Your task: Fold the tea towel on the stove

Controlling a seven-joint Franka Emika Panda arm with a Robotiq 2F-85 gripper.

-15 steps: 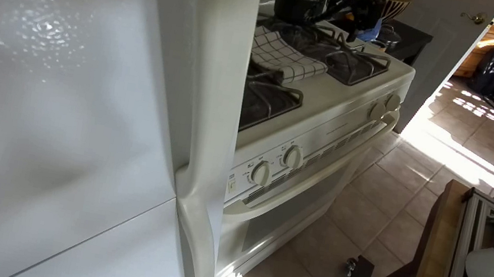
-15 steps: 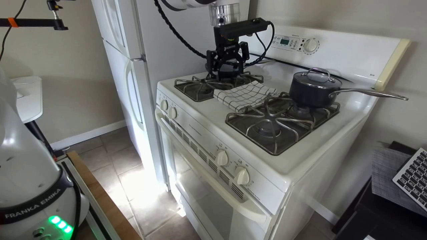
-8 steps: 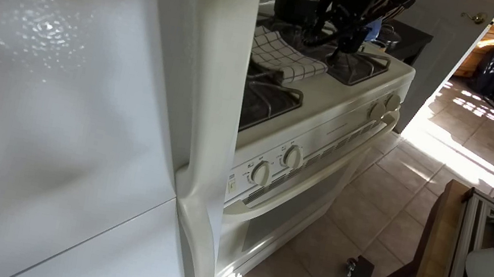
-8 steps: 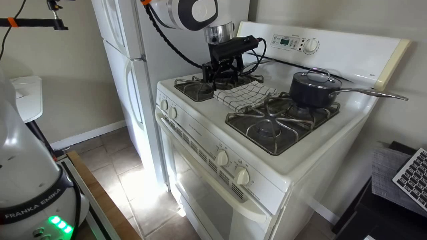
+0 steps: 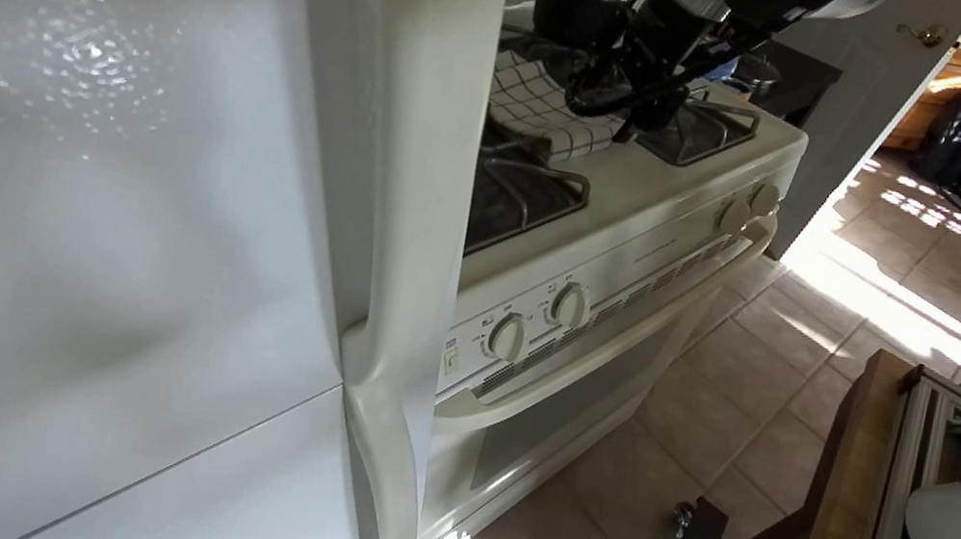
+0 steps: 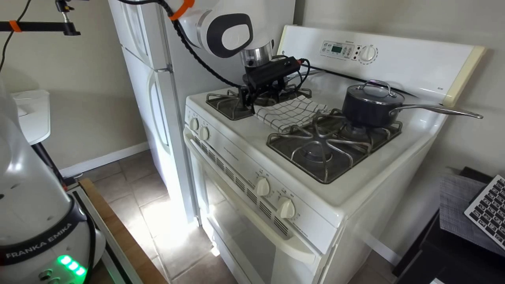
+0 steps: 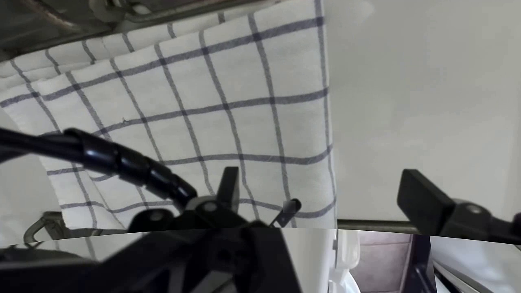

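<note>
The tea towel, white with thin dark check lines, lies with layered edges on the stove top between the burner grates. It shows in both exterior views [image 5: 532,107] [image 6: 292,112] and fills much of the wrist view [image 7: 244,81]. The white stove [image 6: 327,205] also shows in an exterior view [image 5: 637,208]. My gripper [image 7: 323,189] is open and empty in the wrist view. One finger is over the towel, the other over bare stove top beyond its straight edge. In both exterior views my gripper [image 5: 637,120] [image 6: 262,100] is low by the towel; contact cannot be told.
A dark lidded pot [image 6: 371,106] stands on a rear burner, its long handle pointing outward. Raised black grates [image 6: 323,144] flank the towel. The white fridge [image 6: 221,55] stands close beside the stove. A cable [image 7: 122,160] crosses the wrist view. The oven handle [image 6: 252,215] juts out in front.
My gripper has come down toward the stove top and forward to the towel's front edge on the fridge side. The towel and pot have not visibly moved.
</note>
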